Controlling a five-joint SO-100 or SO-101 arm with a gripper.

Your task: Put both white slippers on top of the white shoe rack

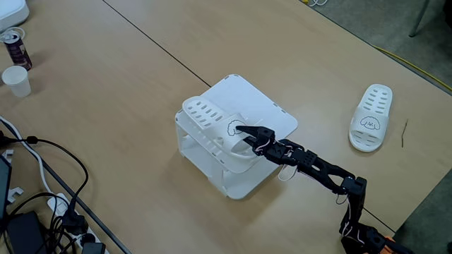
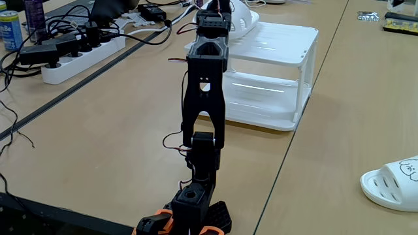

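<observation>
One white slipper [image 1: 208,120] lies on the near-left part of the white shoe rack [image 1: 263,106], its heel poking past the rack's edge. My gripper [image 1: 242,135] is shut on this slipper's strap beside the puppy face drawing, one black finger on top. From behind the arm, the same slipper [image 2: 243,18] shows on the rack [image 2: 281,46], and the arm hides most of the grip. The other white slipper [image 1: 371,118] rests sole-down on the table, well right of the rack, also seen low right as slipper [image 2: 392,186].
A drink can [image 1: 15,46] and a paper cup [image 1: 17,80] stand at the table's far left. Cables and a power strip [image 2: 78,55] crowd the left edge. Bare tabletop lies between the rack and the loose slipper. The arm's base [image 2: 192,209] sits at the front edge.
</observation>
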